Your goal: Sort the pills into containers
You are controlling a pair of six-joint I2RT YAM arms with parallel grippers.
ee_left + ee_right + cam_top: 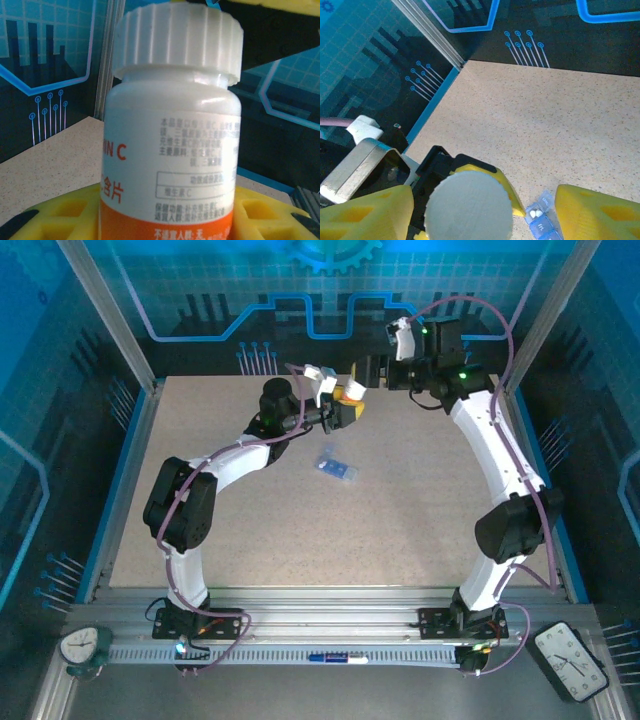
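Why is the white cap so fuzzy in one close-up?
Right wrist view: the ribbed white bottle cap sits near the lens, so it and the yellow tool fingers blur, while the speckled beige tabletop is crisp. Left wrist view: the white-and-orange plastic bottle looks soft, small print hazy. Top view: evenly lit; the translucent blue pill box is tiny.

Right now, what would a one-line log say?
left gripper: holds bottle | right gripper: open over cap | pill box: on table, two pills inside

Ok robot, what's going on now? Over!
Left gripper shut on bottle. Right gripper open above its cap. Pill box on table, some pills in. Nothing blocking.
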